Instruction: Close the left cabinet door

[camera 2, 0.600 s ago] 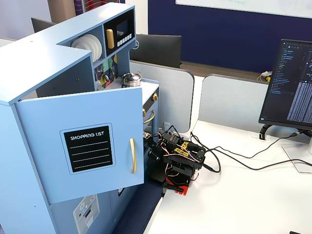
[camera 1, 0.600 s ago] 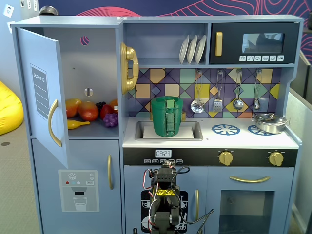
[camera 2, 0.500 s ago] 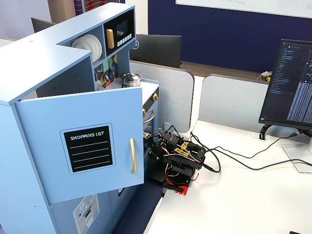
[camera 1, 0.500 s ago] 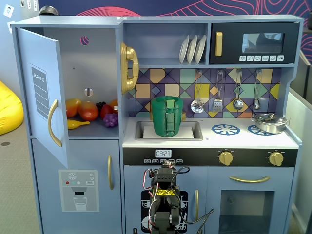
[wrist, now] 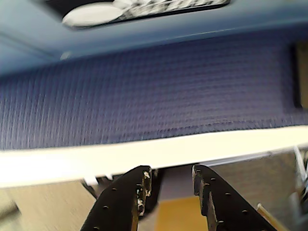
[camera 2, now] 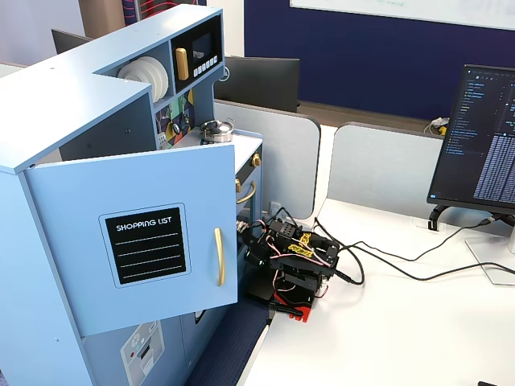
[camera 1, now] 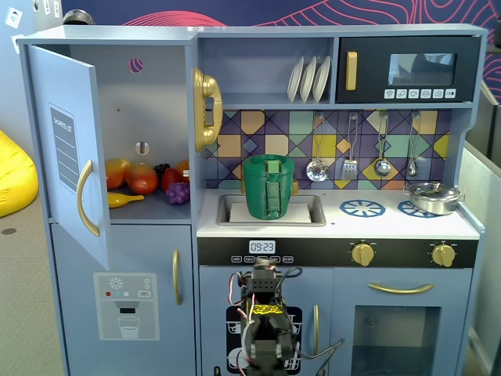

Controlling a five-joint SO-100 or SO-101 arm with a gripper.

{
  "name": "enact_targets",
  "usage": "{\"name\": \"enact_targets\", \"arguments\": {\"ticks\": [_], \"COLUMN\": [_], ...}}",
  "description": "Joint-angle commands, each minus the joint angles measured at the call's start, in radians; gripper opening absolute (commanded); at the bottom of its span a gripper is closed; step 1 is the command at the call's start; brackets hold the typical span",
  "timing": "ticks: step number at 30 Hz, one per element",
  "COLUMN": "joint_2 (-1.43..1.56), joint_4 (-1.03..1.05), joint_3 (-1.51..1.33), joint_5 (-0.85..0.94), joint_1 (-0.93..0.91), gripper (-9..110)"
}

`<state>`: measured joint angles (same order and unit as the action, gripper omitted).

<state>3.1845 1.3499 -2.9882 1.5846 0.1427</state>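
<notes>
The left cabinet door (camera 1: 66, 157) is light blue and stands swung wide open toward the camera, with its curved gold handle (camera 1: 84, 200) on the free edge. In a fixed view from the side the door (camera 2: 80, 265) shows its black "SHOPPING LIST" panel (camera 2: 146, 244) and gold handle (camera 2: 218, 256). My arm (camera 1: 266, 325) sits folded low in front of the kitchen's middle, right of the door and apart from it; it also shows in a fixed view (camera 2: 294, 257). In the wrist view my gripper (wrist: 171, 175) is open with nothing between the black fingers, facing blurred blue carpet and a white edge.
Toy fruit (camera 1: 145, 178) lies in the open compartment. A gold phone (camera 1: 205, 110) hangs right of it. A green basket (camera 1: 268, 186) sits in the sink. Below is the dispenser door (camera 1: 125, 305). On the white desk are cables (camera 2: 386, 269) and a monitor (camera 2: 483, 137).
</notes>
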Motion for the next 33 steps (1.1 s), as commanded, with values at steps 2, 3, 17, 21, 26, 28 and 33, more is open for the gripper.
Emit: {"name": "enact_targets", "arguments": {"ticks": [2,3,17,21,26,28,33], "joint_2": [-0.005,-0.023,-0.676,-0.904,-1.138,-1.218,-1.367], "joint_4": [-0.179,-0.259,-1.230,-1.413,-1.489,-1.536,-1.539], "joint_3": [0.135,0.164,0.430,0.617,0.821,0.893,1.106], "joint_5": [0.005,0.018,0.218,0.224,0.249,0.261,0.287], "joint_1": [0.571,0.699,1.565,1.620,1.620,1.594,1.523], "gripper": [0,0,0,0,0,0,0]}}
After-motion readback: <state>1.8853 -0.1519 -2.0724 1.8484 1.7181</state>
